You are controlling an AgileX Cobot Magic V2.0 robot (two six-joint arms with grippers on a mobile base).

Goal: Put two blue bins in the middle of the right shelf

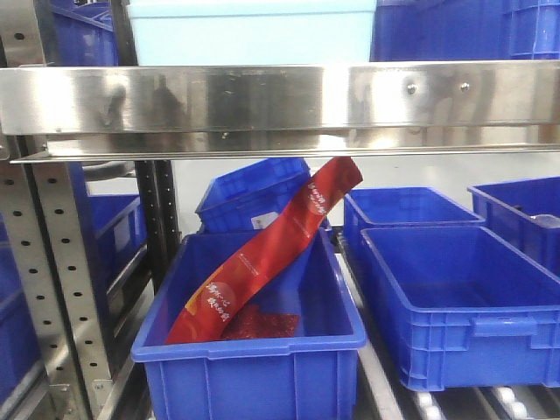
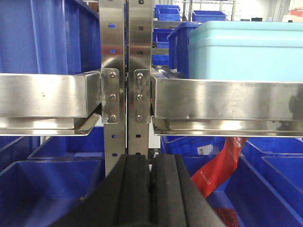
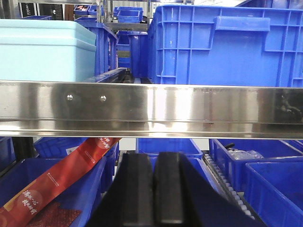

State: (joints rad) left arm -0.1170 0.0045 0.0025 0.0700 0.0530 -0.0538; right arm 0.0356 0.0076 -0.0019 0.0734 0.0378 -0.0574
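Blue bins fill the lower shelf in the front view: the nearest bin (image 1: 254, 372), at about 6 o'clock, is a deep rectangular crate of glossy blue plastic with a thick rolled rim, and a wider empty bin (image 1: 464, 302) sits just beside it at 4 o'clock, with a moulded handle slot in its near wall. More bins of the same make stand behind them at 12 and 2 o'clock. A long red packet (image 1: 262, 254) with pale lettering leans tilted in the nearest bin, its top poking out toward 1 o'clock under the steel shelf rail (image 1: 280, 101). Above that rail rests a pale aqua tote (image 1: 254, 31), flanked by blue crates. The left gripper (image 2: 150, 189) faces a perforated steel upright (image 2: 127, 71), its black fingers pressed together on nothing. The right gripper (image 3: 152, 194) points at the rail, fingers likewise clenched and holding nothing.
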